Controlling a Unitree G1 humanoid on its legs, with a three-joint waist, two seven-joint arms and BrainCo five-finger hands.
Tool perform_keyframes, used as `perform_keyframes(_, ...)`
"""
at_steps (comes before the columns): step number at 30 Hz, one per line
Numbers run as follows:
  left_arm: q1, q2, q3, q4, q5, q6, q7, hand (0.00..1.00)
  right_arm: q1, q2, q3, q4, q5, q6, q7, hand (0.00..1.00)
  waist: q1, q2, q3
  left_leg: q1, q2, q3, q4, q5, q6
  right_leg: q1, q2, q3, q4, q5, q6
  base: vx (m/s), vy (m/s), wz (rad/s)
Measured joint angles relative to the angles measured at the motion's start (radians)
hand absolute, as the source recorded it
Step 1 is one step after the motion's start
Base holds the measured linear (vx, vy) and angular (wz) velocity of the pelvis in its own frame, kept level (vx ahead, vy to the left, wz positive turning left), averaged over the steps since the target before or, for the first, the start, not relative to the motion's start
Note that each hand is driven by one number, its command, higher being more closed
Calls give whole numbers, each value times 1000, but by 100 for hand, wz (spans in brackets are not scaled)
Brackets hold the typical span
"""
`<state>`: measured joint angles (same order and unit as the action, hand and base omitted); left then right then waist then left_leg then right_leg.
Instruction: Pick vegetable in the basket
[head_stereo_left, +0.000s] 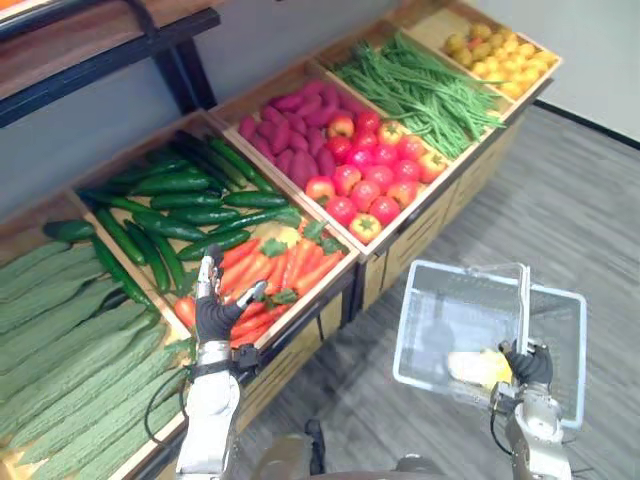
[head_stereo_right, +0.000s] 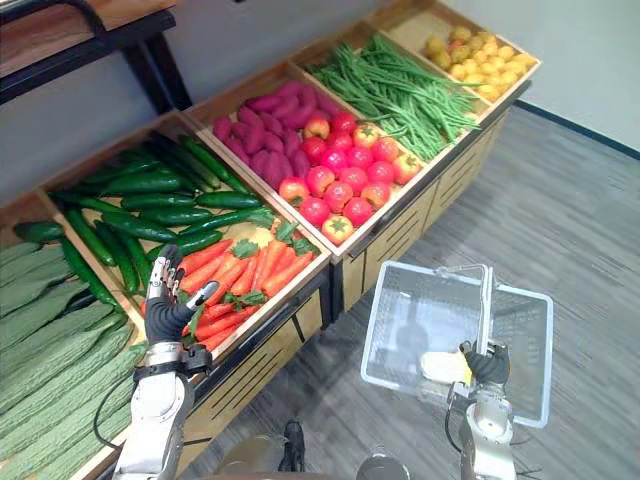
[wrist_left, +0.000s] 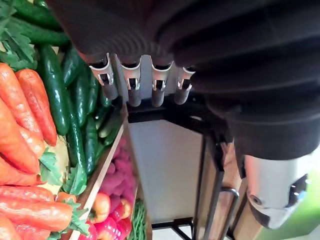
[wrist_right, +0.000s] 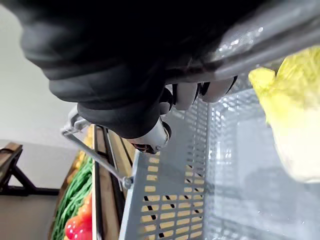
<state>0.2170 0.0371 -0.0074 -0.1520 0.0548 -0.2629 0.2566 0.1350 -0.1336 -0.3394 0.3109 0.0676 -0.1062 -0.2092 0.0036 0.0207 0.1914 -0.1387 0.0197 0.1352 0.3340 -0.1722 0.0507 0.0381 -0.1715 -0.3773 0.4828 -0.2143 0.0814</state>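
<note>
Locate the left hand (head_stereo_left: 216, 312) over the carrots (head_stereo_left: 275, 268), at the front left corner of their compartment in the wooden stand (head_stereo_left: 425, 235). Its fingers (head_stereo_left: 208, 272) are straight and released, pointing toward the cucumbers (head_stereo_left: 180, 205) in the compartment behind, and the thumb is spread to one side. This hand holds nothing. You cannot tell whether the palm touches the carrots below it.

Locate the right hand (head_stereo_left: 527, 362) in front of the stand, off its front edge, above the grey floor (head_stereo_left: 590, 210). Its fingers are clenched round the handle (head_stereo_left: 524, 300) of the grey perforated basket (head_stereo_left: 455, 266), which is carried by that grasp alone. One pale yellow-green leafy vegetable (head_stereo_left: 478, 367) lies inside the basket, against the wall nearest the right hand.

Note the compartments along the stand, from its left end to its right end:
- ridged green gourds (head_stereo_left: 60, 345)
- cucumbers behind the carrots
- purple sweet potatoes (head_stereo_left: 285, 135) behind red tomatoes (head_stereo_left: 365, 185)
- green beans (head_stereo_left: 420, 90)
- small yellow fruit (head_stereo_left: 500, 55) at the far right end
</note>
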Motion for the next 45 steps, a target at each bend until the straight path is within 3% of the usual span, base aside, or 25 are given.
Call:
perform_keyframes(2, 10, 9, -2, -1, 14, 1, 7, 0, 1, 9, 1, 0, 0, 0, 10, 100, -12, -5, 2, 18, -1, -36, -1, -8, -8, -37, -2, 33, 125, 27, -42, 156, -33, 67)
perform_keyframes(3, 9, 23, -1, -4, 30, 6, 8, 0, 8, 17, 1, 0, 0, 0, 19, 100, -22, -4, 1, 44, 5, -94, -11, -10, -11, -79, 18, 106, 237, 80, -116, 196, -169, 112)
perform_keyframes(4, 3, 24, -10, -11, 46, 6, 8, 0, 30, 27, 3, -1, -1, 0, 20, 100, -31, -19, 1, 60, 12, -139, -20, -14, -13, -105, 52, 202, 300, 30, -123, 157, -194, 122)
perform_keyframes(5, 1, 20, -7, -16, 59, 6, 15, 0, 43, 35, 6, -7, -2, 0, 27, 100, -28, -25, -3, 59, 13, -170, -18, -20, -19, -126, 80, 263, 290, -44, -104, 142, -217, 96)
perform_keyframes(8, -3, -6, -26, -17, 107, 13, 32, 0, 98, 66, 4, -53, 1, 0, 35, 100, -28, -29, -6, 38, 15, -280, 28, -53, -58, -198, 136, 458, 163, -116, -47, 101, -206, 101)
perform_keyframes(9, -2, -13, -28, -19, 124, 13, 33, 0, 120, 69, -2, -67, 2, -1, 33, 100, -30, -32, -8, 24, 10, -300, 57, -68, -73, -197, 129, 476, 102, -106, -34, 156, -325, 121)
perform_keyframes(10, 0, -13, -26, -38, 148, 13, 34, 0, 167, 72, -2, -89, 2, -5, 33, 100, -21, -63, -14, -14, -16, -314, 125, -110, -96, -188, 85, 489, -48, -42, 15, 114, -286, 102)
perform_keyframes(12, 7, -40, -31, -38, 184, 24, 33, 0, 204, 65, -5, -86, 7, 3, 35, 100, -26, -27, -29, -38, 38, -331, 155, -130, -116, -163, 116, 407, -51, -55, -6, 128, -269, 87)
perform_keyframes(14, 0, -44, -29, -38, 207, 24, 33, 0, 228, 58, -8, -93, 28, 2, 38, 100, -16, -23, -42, -18, 65, -330, 92, -106, -150, -149, 125, 367, -63, -53, -14, 138, -253, 41)
perform_keyframes(19, -13, -19, -28, -34, 262, 27, 32, 0, 285, 60, -7, -92, 59, 1, 42, 100, -15, -29, -81, 1, 65, -356, 1, -52, -166, -105, 124, 301, -118, -46, -25, 66, -124, 38)
perform_keyframes(23, -103, 73, -31, 54, 355, 47, 32, 0, 311, 60, -10, -89, 72, -1, 60, 100, -30, -44, -97, 10, 48, -370, -99, 51, -165, -79, 98, 245, -174, -25, -39, -35, -34, 48)
perform_keyframes(25, -121, 124, -33, 109, 399, 51, 32, 0, 312, 58, -5, -80, 79, -2, 67, 100, -39, -39, -116, 16, 59, -322, -157, 85, -153, -75, 98, 229, -205, -5, -48, -85, 10, 31)
perform_keyframes(31, -169, 261, -35, 332, 526, 72, 27, 0, 234, 29, 23, 38, 77, -28, 106, 100, -46, -37, -143, 75, 82, -253, -336, 193, -150, -83, 109, 260, -283, 57, -42, -110, 22, -17)
perform_keyframes(34, -236, 306, -53, 427, 548, 85, 25, 0, 171, 0, 45, 89, 57, -31, 126, 100, -51, -36, -138, 54, 87, -217, -392, 237, -143, -135, 119, 282, -318, 97, -29, -105, 42, -24)
perform_keyframes(37, -304, 333, -75, 515, 584, 105, 26, 0, 91, -12, 46, 101, 47, -32, 126, 100, -63, -36, -94, 17, 82, -175, -424, 273, -136, -193, 117, 325, -349, 150, -17, -99, 62, -35)
perform_keyframes(45, -546, 363, -146, 653, 667, 150, 29, 0, -31, -52, 121, 98, 39, -43, 127, 100, -83, -45, 7, -91, 66, -125, -426, 310, -122, -303, 104, 387, -400, 230, -5, -35, 46, -22)
